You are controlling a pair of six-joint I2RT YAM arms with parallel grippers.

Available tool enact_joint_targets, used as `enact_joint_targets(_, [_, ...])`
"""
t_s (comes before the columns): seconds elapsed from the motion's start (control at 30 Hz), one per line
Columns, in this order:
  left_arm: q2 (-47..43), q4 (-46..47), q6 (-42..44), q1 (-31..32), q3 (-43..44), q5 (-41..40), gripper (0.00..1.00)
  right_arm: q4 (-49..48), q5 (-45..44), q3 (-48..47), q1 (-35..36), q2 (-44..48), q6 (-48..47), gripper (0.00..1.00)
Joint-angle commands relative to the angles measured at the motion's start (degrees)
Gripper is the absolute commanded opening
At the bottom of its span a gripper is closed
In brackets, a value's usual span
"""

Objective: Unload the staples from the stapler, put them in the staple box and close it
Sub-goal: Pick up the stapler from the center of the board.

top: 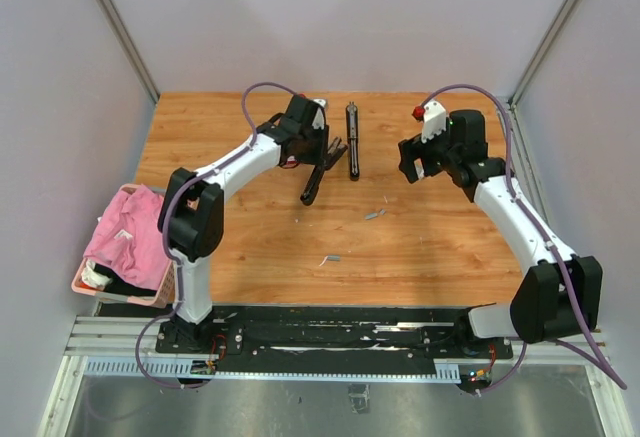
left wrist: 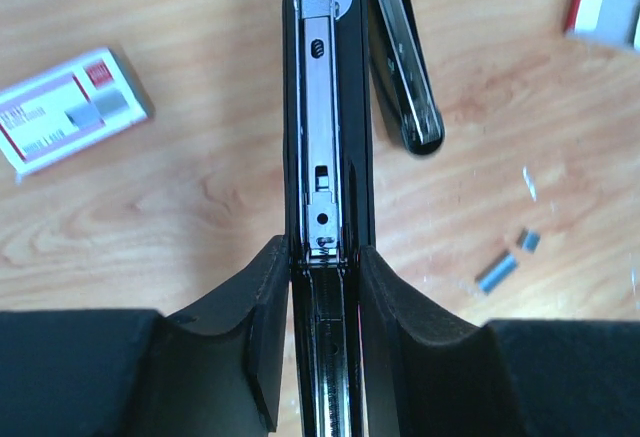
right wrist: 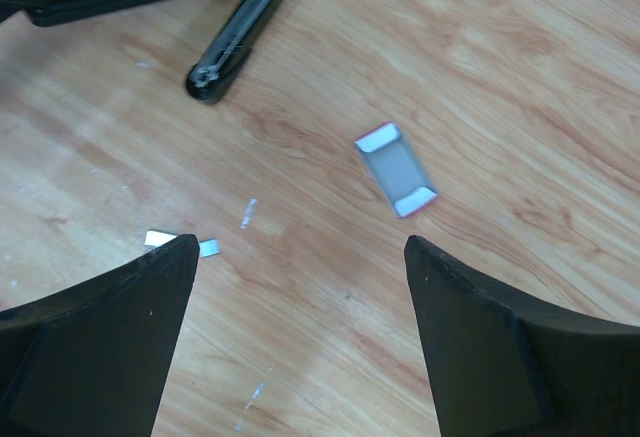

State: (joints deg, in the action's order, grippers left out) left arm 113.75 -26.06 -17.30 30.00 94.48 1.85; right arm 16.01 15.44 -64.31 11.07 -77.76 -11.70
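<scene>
Staples (top: 375,215) loose on table (top: 440,257), well inside edges.

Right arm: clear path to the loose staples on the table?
Likely yes. The right gripper is open and empty above the table, and the staples lie uncovered just by one fingertip. The left gripper, shut on the stapler, sits off to the side.

Bright, even lighting with soft shadows; wrist views slightly blurred up close.
</scene>
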Motion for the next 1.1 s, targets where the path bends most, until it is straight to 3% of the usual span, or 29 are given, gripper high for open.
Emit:
enact_joint_targets(0.0, [-7.37,4.19,1.90,-1.49,-4.81,8.36,0.00,-5.64,12.33,4.30,-0.59,2.19,-4.08,0.86])
enact_joint_targets(0.1, [-11.03,5.00,3.29,-2.53,-9.42,11.02,0.00,-11.47,18.01,7.80,0.98,3.23,-10.47,0.86])
enact_joint_targets(0.23, [-15.26,6.16,3.76,-4.53,-15.89,14.72,0.00,-10.54,23.55,8.99,5.13,2.70,-25.85,0.86])
enact_joint_targets(0.47, [-19.51,8.66,5.20,-7.51,-25.60,24.88,0.00,-4.14,17.34,5.07,16.15,-3.42,-46.85,0.86])
enact_joint_targets(0.8, [-23.73,14.14,5.18,-9.36,-36.83,38.41,0.00,-5.02,15.64,1.03,24.99,-13.48,-55.96,0.86])
enact_joint_targets(1.07, [-22.77,16.49,4.46,-11.89,-41.09,43.20,0.00,-1.99,13.75,-2.66,28.50,-20.81,-59.36,0.86])
